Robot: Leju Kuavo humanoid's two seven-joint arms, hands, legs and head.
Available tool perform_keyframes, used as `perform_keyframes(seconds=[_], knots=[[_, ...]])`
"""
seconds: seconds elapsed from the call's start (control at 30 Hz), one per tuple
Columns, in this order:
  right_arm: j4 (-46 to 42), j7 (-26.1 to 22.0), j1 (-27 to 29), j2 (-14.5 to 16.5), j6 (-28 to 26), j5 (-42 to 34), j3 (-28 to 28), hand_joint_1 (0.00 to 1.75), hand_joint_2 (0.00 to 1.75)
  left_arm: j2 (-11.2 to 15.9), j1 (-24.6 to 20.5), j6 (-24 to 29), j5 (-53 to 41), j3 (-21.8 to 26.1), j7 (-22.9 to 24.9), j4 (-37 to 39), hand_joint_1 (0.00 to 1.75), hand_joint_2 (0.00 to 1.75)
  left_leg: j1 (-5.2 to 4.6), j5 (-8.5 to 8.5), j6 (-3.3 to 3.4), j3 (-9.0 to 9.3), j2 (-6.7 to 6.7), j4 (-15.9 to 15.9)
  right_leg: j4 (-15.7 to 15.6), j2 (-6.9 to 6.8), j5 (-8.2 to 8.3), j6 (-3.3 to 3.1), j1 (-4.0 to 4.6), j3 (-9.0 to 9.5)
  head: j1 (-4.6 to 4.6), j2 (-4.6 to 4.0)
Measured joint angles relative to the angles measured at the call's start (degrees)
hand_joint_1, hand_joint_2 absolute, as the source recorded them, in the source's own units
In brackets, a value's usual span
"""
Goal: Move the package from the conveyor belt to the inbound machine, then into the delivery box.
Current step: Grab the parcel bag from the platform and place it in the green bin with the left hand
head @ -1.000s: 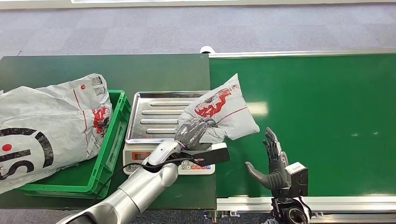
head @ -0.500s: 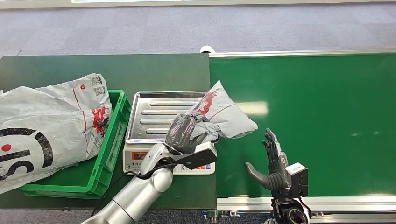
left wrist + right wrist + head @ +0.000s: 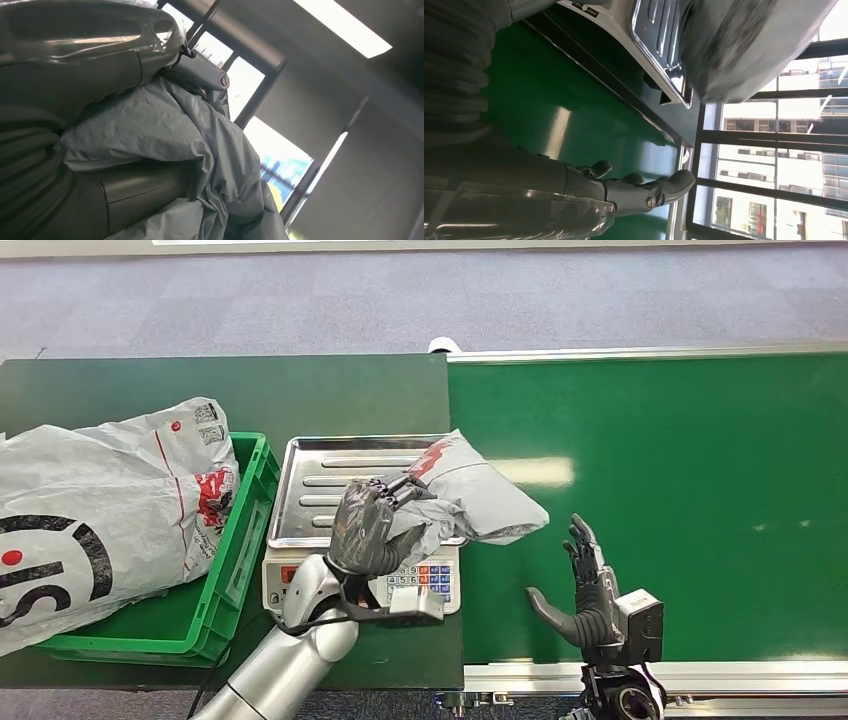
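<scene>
My left hand (image 3: 362, 530) is gripping the grey package (image 3: 470, 502) by its bunched end, fingers wrapped in the plastic. The package is held in the air above the right side of the scale's steel tray (image 3: 320, 490), its far end hanging over the green conveyor belt (image 3: 700, 460). My right hand (image 3: 585, 595) is holding nothing, fingers spread and upright above the belt. The green delivery box (image 3: 235, 550) is sitting left of the scale, with large grey bags (image 3: 100, 510) in it.
</scene>
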Motion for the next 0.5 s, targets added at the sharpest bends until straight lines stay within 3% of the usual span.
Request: perform_keyframes(seconds=[0.1, 0.23, 0.37, 0.5], knots=[[0.0, -0.2, 0.03, -0.22, -0.23, -0.66, 0.0, 0.0, 1.75, -1.13, 2.47, 0.47, -6.08, 5.17, -4.05, -7.7, 1.75, 1.75, 0.0, 0.0, 0.0, -0.04, 0.1, 0.0, 0.0, 0.04, 0.0, 0.0, 0.0, -0.04, 0.01, 0.01], [-0.12, -0.52, 0.36, -0.48, -2.13, 0.22, 0.02, 0.0, 1.75, -2.24, 4.7, 0.49, -14.98, 14.75, -4.47, -21.04, 1.75, 1.75, 0.0, 0.0, 0.0, -0.04, 0.2, 0.0, 0.0, 0.1, 0.01, 0.0, 0.0, -0.06, 0.01, 0.01], [-3.15, -0.66, 1.93, -0.69, -5.5, 3.15, 0.24, 0.0, 1.75, -2.0, 5.58, 0.55, -18.7, 24.9, -4.51, -29.66, 1.75, 1.75, 0.02, 0.01, -0.01, -0.03, 0.19, -0.02, 0.02, 0.09, 0.01, -0.01, 0.05, -0.06, -0.01, 0.01], [-8.7, -0.28, 5.07, -0.78, -4.32, -0.02, -0.32, 0.0, 1.75, -1.1, 8.24, 0.56, -19.71, 33.95, -4.49, -37.74, 1.75, 1.75, 0.03, -0.02, -0.03, -0.06, 0.19, -0.03, 0.04, 0.1, -0.04, -0.02, 0.06, -0.08, 0.01, 0.01]])
